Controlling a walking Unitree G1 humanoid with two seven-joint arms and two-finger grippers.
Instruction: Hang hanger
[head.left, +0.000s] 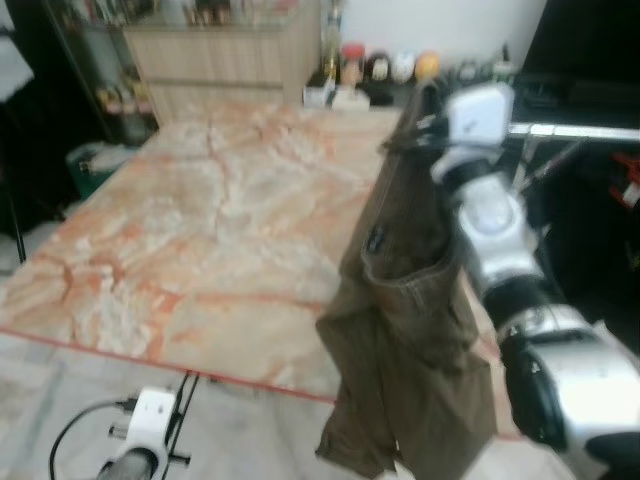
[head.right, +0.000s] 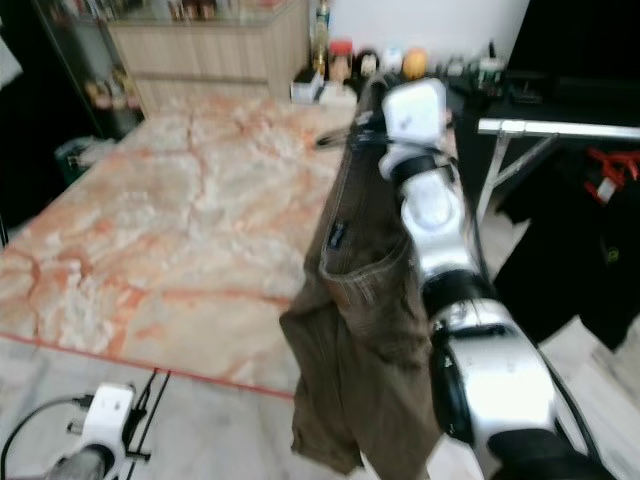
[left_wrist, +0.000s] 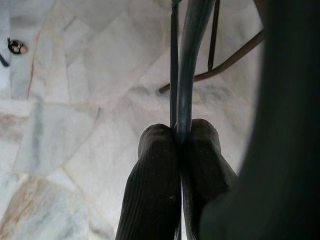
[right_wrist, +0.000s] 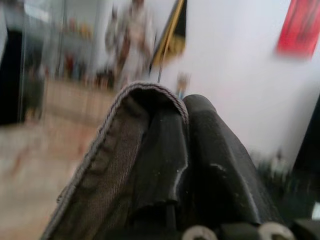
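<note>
- The right claw (right_wrist: 182, 117) is held up high above the far right corner of the marble bench (head.left: 220, 220), its two black fingers (right_wrist: 220, 160) clamped on the waistband of a pair of brown trousers (head.left: 410, 340).
- The thin dark wire at the top of the trousers, just beside the claw, is the claw's own cable; in the right eye view a loop of it juts out toward the bench. Whether the fabric hides the hanger cannot be told.
- The trousers hang limp below the arm, folding on themselves, with a pocket gaping and a small label on the seam. They look soft, fairly heavy for cloth, and liable to swing and twist as the arm moves.
- The hanger itself looks light, thin and stiff, probably slippery wire. The grip seems best kept at the waistband where the cloth is doubled and thick, or on the neck under the hook, never on the loose legs.
- A silver clothes rail (head.left: 575, 131) stands just to the right of the claw, with dark garments hanging under it; this looks like the place for the hook.
- The left claw (left_wrist: 177, 150) hangs low over the tiled floor (left_wrist: 75, 75), its fingers pinched shut on nothing; the grey-blue bar beyond them is part of the table's legs.
</note>
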